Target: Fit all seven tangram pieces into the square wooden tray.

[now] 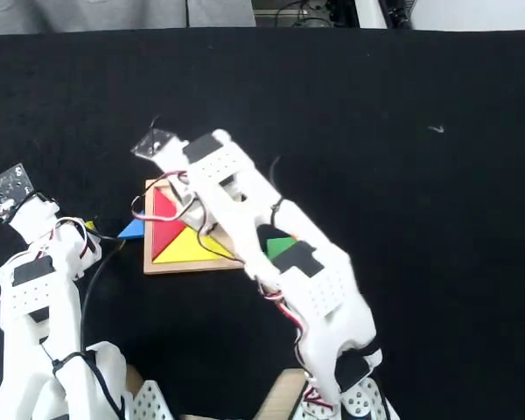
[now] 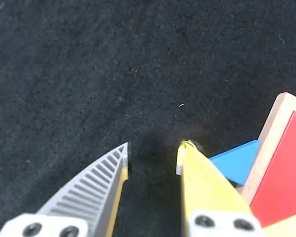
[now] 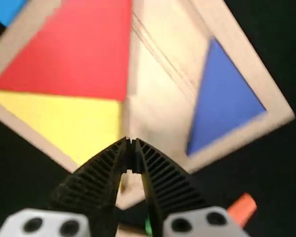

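Note:
The square wooden tray [image 1: 157, 265] lies mid-table with a red triangle [image 1: 164, 213] and a yellow triangle [image 1: 185, 248] in it. My right gripper [image 3: 132, 143] hangs shut over the tray's bare wood [image 3: 158, 94], between the yellow triangle [image 3: 74, 123] and a blue triangle [image 3: 227, 98] seated in a corner; nothing shows between its tips. A blue piece [image 1: 133, 230] lies on the cloth just outside the tray's left rim. My left gripper [image 2: 155, 148] stands open over the cloth beside that blue piece [image 2: 237, 160]. A green piece [image 1: 280, 246] lies right of the tray, partly under the right arm.
An orange piece [image 3: 241, 205] lies on the cloth outside the tray's rim [image 3: 246, 133]. The right arm [image 1: 315, 289] crosses the tray's right side and hides it. Black cloth stretches open to the right and toward the far edge.

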`<move>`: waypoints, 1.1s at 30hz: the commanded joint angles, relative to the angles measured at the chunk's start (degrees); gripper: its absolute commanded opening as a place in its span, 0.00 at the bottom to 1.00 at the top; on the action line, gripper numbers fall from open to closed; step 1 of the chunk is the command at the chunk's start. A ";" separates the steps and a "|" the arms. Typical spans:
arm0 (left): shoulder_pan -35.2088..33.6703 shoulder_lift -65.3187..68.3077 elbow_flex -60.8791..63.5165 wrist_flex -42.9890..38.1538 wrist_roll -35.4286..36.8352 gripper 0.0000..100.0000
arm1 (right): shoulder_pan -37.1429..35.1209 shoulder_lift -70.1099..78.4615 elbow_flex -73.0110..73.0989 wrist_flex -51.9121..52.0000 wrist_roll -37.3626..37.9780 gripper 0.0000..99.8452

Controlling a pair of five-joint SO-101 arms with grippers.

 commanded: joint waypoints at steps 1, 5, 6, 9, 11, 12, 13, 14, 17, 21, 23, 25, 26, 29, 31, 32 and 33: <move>-0.22 -0.97 -0.31 -0.79 -0.18 0.17 | 2.90 -10.77 -2.95 2.37 -0.09 0.01; -0.22 -0.79 -0.31 -0.88 -0.18 0.17 | 7.03 -21.49 -0.13 5.45 0.44 0.01; -0.22 -0.70 -0.31 -0.88 -0.18 0.17 | 8.35 -24.48 1.63 5.89 1.58 0.01; -0.31 -0.79 -0.31 -0.88 -0.18 0.17 | 12.75 -33.54 10.07 5.54 5.80 0.01; -0.31 -0.88 -0.31 -0.79 -0.18 0.17 | 16.53 -39.34 17.45 2.73 7.47 0.01; -0.31 -0.97 -0.31 -0.70 -0.18 0.17 | 18.55 -42.07 21.49 0.53 8.18 0.01; -0.31 -0.97 -0.31 -0.70 -0.18 0.17 | 20.66 -44.26 25.98 -2.20 8.88 0.01; -0.31 -0.97 -0.31 -0.70 -0.18 0.17 | 22.33 -46.37 30.55 -5.45 9.49 0.01; -0.31 -0.97 -0.31 -0.62 -0.18 0.17 | 25.32 -49.71 44.26 -16.53 11.96 0.02; -0.31 -0.62 -0.31 -0.88 -0.18 0.17 | 25.32 -48.31 55.25 -25.67 12.66 0.08; -0.31 -0.62 -0.31 -0.88 -0.18 0.17 | 24.09 -46.81 57.27 -27.25 12.40 0.16; -0.31 -0.62 -0.31 -0.88 -0.18 0.17 | 23.30 -45.58 57.89 -27.69 12.40 0.18; -0.31 -0.62 -0.31 -0.88 -0.18 0.17 | 22.59 -45.41 57.89 -27.69 12.40 0.18; -0.31 -0.62 -0.31 -0.88 -0.18 0.17 | 20.92 -44.97 57.80 -27.69 12.40 0.18; -0.31 -0.53 -0.31 -0.88 -0.18 0.17 | 19.96 -44.70 57.98 -28.31 12.40 0.18; -0.31 -0.53 -0.31 -0.88 -0.18 0.17 | 19.60 -44.62 58.15 -28.66 12.40 0.18; -0.31 -0.53 -0.31 -0.88 -0.18 0.17 | 19.25 -44.62 58.68 -28.84 12.40 0.18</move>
